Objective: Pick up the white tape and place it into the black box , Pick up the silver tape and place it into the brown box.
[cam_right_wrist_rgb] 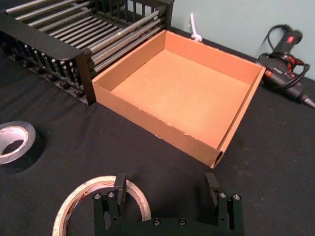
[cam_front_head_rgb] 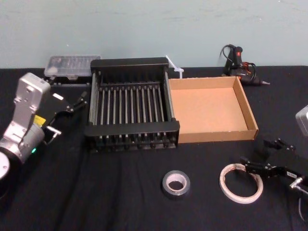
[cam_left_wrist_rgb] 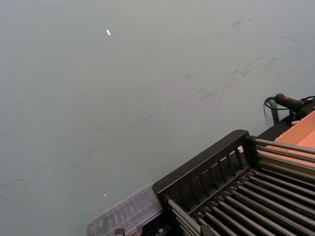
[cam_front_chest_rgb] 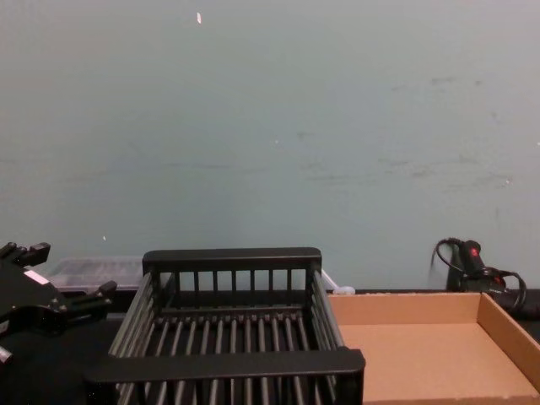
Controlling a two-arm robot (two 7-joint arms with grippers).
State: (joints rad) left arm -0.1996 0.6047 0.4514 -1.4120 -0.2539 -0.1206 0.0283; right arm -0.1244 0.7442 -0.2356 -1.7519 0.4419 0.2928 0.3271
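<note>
The white tape (cam_front_head_rgb: 231, 195) lies flat on the black cloth at the front right, and it also lies close under the right wrist camera (cam_right_wrist_rgb: 66, 194). My right gripper (cam_front_head_rgb: 257, 154) hovers open at the ring's right side (cam_right_wrist_rgb: 166, 186), one finger over its rim and nothing between the fingers. The silver tape (cam_front_head_rgb: 175, 184) rests left of the ring (cam_right_wrist_rgb: 29, 147). Behind them stand the black box (cam_front_head_rgb: 130, 127) and, touching its right side, the brown box (cam_front_head_rgb: 216, 134), both with nothing inside. My left gripper (cam_front_head_rgb: 77, 102) is parked open beside the black box's left wall (cam_front_chest_rgb: 67, 270).
A clear plastic case (cam_front_head_rgb: 72, 65) sits left of the black box at the back left. A black and red hand tool with a cord (cam_front_head_rgb: 240, 65) lies at the back right, and a white tie (cam_front_head_rgb: 174, 67) lies between the boxes' far corners. A wall closes the table's far edge.
</note>
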